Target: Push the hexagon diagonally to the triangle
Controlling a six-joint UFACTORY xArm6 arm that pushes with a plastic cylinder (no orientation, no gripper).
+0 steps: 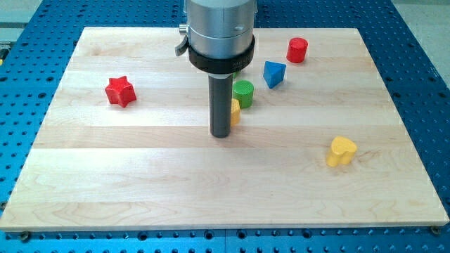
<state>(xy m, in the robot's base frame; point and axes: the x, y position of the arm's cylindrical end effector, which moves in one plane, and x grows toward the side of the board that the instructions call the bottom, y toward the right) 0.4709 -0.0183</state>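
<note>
My tip [221, 133] rests on the wooden board near its middle. A yellow block [235, 111], mostly hidden behind the rod so its shape cannot be made out, touches or nearly touches the rod's right side. A green cylinder [243, 93] stands just above and right of the yellow block. A blue triangle [273, 74] lies further up and to the right of the green cylinder. Another bit of green [235, 72] peeks out behind the arm's collar.
A red star [120, 91] lies at the view's left. A red cylinder [297, 50] stands near the top right. A yellow heart [341, 150] lies at the right. The board [140, 183] sits on a blue perforated table.
</note>
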